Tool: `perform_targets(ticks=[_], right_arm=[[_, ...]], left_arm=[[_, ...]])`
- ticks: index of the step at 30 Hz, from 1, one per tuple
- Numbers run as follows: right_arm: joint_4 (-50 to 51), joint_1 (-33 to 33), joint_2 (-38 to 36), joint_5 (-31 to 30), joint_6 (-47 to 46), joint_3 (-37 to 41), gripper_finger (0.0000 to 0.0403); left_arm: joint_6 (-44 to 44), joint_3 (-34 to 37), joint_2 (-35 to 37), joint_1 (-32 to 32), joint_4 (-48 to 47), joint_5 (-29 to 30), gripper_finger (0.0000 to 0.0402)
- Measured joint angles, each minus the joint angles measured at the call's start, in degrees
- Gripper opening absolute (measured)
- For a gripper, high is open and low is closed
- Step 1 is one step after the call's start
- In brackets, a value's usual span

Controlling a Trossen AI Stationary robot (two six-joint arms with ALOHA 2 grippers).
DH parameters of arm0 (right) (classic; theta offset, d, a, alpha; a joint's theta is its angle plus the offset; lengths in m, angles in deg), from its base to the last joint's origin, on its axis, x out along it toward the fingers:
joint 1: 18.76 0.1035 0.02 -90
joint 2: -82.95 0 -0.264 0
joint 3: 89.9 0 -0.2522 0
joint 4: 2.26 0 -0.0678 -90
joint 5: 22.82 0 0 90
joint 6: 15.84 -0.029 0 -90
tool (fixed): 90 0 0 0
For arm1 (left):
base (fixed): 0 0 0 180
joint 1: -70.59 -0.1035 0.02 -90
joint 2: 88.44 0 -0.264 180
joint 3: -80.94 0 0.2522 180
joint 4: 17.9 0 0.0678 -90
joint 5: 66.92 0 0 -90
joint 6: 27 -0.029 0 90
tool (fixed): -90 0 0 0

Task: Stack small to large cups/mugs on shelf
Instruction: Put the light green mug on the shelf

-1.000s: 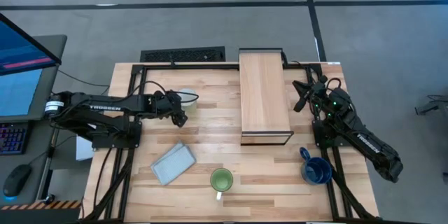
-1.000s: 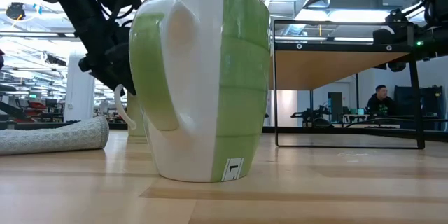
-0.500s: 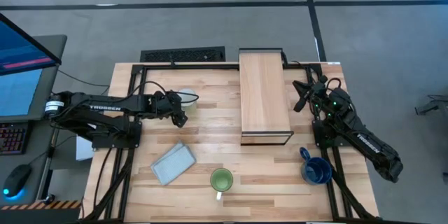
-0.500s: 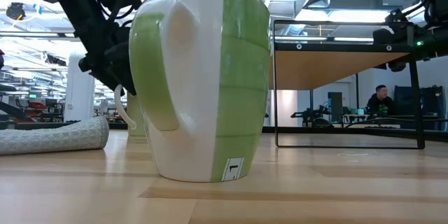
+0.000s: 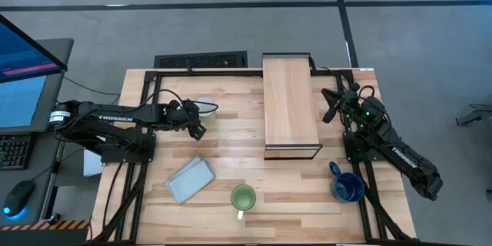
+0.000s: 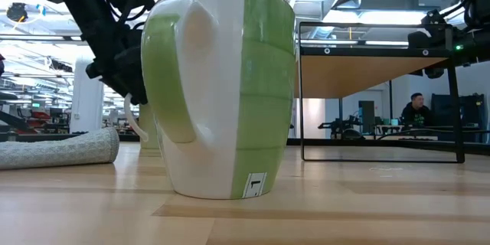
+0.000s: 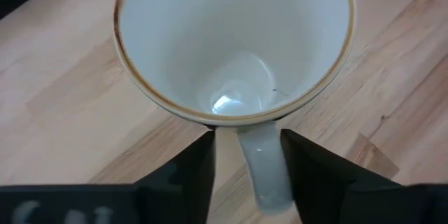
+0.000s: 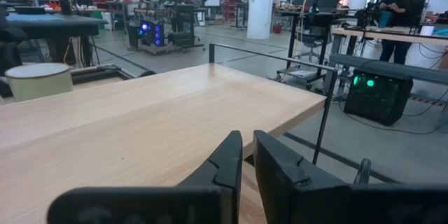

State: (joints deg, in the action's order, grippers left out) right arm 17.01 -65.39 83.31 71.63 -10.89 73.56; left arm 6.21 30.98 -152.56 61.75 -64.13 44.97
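- High view: my left fingers (image 5: 197,128) sit just beside the white mug (image 5: 205,108) at the back-left of the worktop (image 5: 231,154). My right fingers (image 5: 332,106) wait beside the shelf (image 5: 290,104), whose top is bare. The light green mug (image 5: 243,197) stands near the front edge, the dark blue mug (image 5: 347,187) at front-right, and a folded grey-blue cloth (image 5: 189,178) lies left of the green one.
- Low view: the green mug (image 6: 222,92) fills the frame, upright, handle toward the camera. The shelf (image 6: 375,73) stands raised on thin dark legs.
- Left wrist view: my left fingers (image 7: 246,175) are parted to either side of the white mug's handle (image 7: 264,164), not yet closed on it. The mug (image 7: 234,42) is empty. I judge it stiff, glazed and slippery, breakable if dropped; the handle near its root looks the surest hold.
- Right wrist view: my right fingers (image 8: 246,161) are nearly closed, holding nothing, pointing across the shelf top (image 8: 154,119).
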Motion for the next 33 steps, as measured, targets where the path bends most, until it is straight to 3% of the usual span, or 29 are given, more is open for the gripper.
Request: perform_targets(ticks=[12, 27, 33], right_arm=[[0.0, 0.0, 0.0, 0.0, 0.0, 0.0, 0.006], [0.0, 0.01, 0.0, 0.0, 0.0, 0.0, 0.006], [0.0, 0.01, 0.0, 0.0, 0.0, 0.0, 0.006]], left_arm=[[-2.58, 0.0, 0.0, 0.0, 0.0, 0.58, 0.0045], [-10.96, -0.1, 0.0, -0.39, 3.28, 0.6, 0.0043], [-15.37, -3.48, -0.02, -1.69, 3.46, 0.37, 0.0043]])
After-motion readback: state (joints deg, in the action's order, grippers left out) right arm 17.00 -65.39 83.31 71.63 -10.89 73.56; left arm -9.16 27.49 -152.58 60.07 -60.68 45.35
